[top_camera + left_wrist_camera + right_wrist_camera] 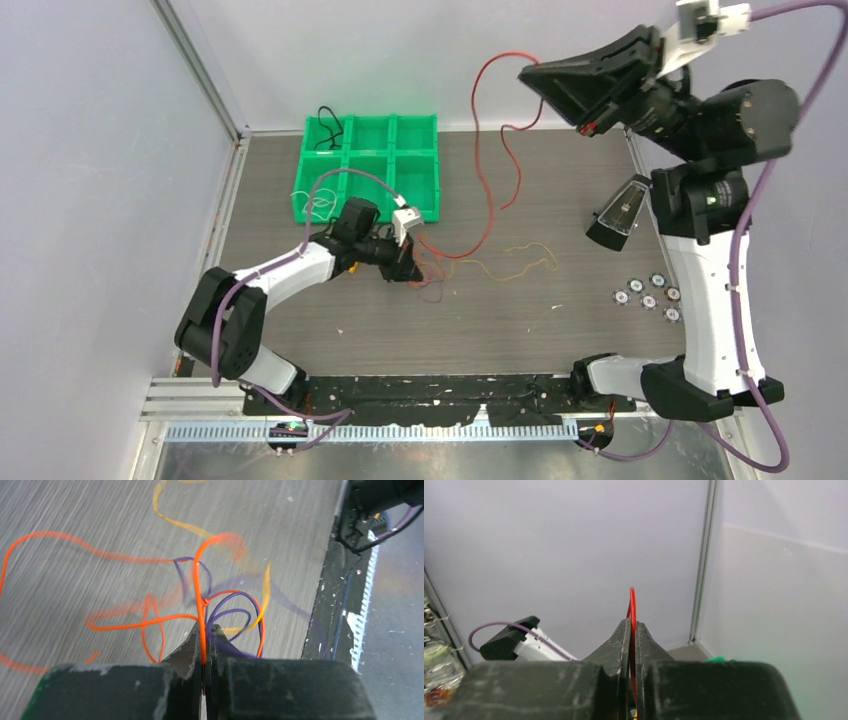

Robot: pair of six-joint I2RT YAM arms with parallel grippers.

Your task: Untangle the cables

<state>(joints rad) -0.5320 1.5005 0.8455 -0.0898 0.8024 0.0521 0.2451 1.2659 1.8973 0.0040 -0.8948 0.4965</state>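
Note:
A tangle of thin cables lies mid-table. My left gripper is down at the tangle's left edge. In the left wrist view its jaws are shut on an orange cable, with purple loops knotted beside it and a yellow cable beyond. My right gripper is raised high at the back right. It is shut on a red cable. This red cable hangs in a long curve down to the tangle. A yellow-orange strand trails right of the tangle.
A green compartment tray stands at the back left, with a black cable and a white cable in its left compartments. Several small round pieces lie at the right, near the right arm's base. Walls close in the left and back.

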